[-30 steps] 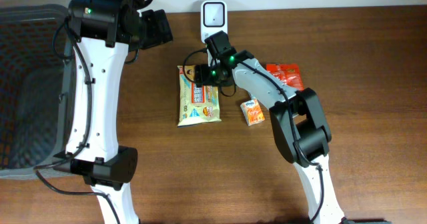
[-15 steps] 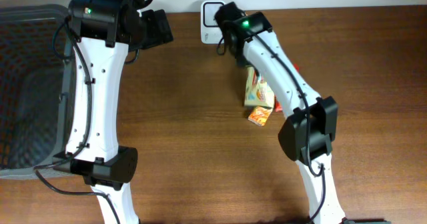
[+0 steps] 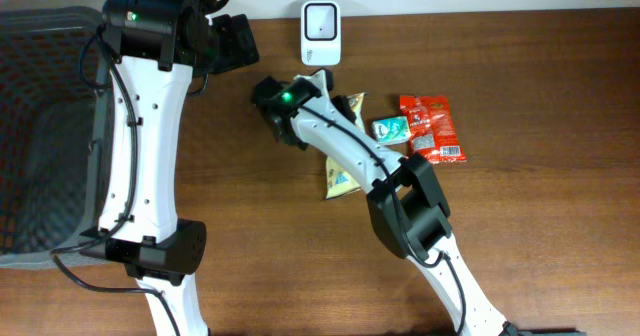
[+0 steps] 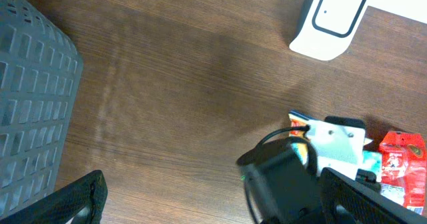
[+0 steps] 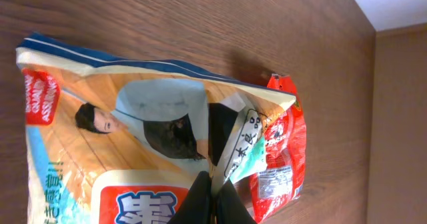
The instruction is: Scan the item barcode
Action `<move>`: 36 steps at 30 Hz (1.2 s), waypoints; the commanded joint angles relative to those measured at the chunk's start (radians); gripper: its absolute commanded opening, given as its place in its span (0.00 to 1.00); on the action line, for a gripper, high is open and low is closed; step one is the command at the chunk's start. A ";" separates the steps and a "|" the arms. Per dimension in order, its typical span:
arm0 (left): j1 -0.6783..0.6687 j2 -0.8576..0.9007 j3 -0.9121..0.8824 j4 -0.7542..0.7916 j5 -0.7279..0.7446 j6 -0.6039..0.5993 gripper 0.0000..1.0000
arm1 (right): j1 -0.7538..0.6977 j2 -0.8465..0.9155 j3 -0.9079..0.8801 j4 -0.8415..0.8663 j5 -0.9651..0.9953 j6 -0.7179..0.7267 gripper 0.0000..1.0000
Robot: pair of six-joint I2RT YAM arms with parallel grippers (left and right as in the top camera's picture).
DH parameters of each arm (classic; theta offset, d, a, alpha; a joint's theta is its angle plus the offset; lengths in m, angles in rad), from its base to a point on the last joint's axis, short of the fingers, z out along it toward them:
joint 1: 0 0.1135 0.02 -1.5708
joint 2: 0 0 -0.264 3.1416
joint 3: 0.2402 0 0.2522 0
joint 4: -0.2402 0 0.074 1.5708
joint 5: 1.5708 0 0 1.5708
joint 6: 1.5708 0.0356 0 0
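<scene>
With your right claw (image 5: 213, 196) pinched shut on the bag (image 5: 133, 111), turn its barcode squarely toward the far scanner (image 3: 318, 23).

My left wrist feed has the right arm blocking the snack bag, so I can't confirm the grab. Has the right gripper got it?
Observer: Yes. The right wrist view shows the right gripper pinched shut on the edge of the snack bag.
Operator: Which face is toward that camera?
Observer: The printed front, with a man's picture. No barcode shows on it.
</scene>
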 commanded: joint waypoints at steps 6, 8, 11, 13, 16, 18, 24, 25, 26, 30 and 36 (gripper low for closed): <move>0.010 0.003 0.001 -0.001 0.003 -0.005 0.99 | -0.116 -0.087 0.116 -0.125 -0.420 -0.027 0.53; 0.005 0.003 0.001 -0.001 0.003 -0.005 0.99 | -0.171 -0.124 0.187 -0.179 -0.546 -0.063 0.83; 0.005 0.003 0.001 -0.001 0.003 -0.005 0.99 | -0.282 -0.145 0.352 -0.289 -0.649 -0.063 0.99; 0.005 0.003 0.001 0.000 0.045 -0.005 0.99 | -0.376 -0.145 0.459 -0.352 -0.649 -0.067 0.99; 0.005 0.003 0.001 -0.006 0.060 -0.005 0.99 | -0.529 -0.150 0.485 -0.352 -0.646 -0.186 0.99; -0.001 0.005 -0.010 -0.039 0.185 0.007 0.99 | -0.640 -0.148 0.484 -0.352 -0.647 -0.242 0.99; -0.128 0.005 -0.389 -0.012 0.354 0.239 0.97 | -0.835 -0.148 0.484 -0.351 -0.759 -0.239 0.99; -0.143 0.005 -0.478 0.022 0.375 0.239 0.97 | -0.853 -0.148 0.484 -0.351 -0.759 -0.239 0.99; -0.160 0.005 -0.615 0.103 0.415 0.251 0.97 | -0.874 -0.148 0.484 -0.351 -0.759 -0.239 0.99; -0.167 0.005 -0.910 0.384 0.634 0.370 0.97 | -0.903 -0.148 0.484 -0.351 -0.759 -0.239 0.99; -0.179 0.005 -1.165 0.758 0.718 0.285 0.99 | -0.902 -0.148 0.484 -0.351 -0.759 -0.239 0.99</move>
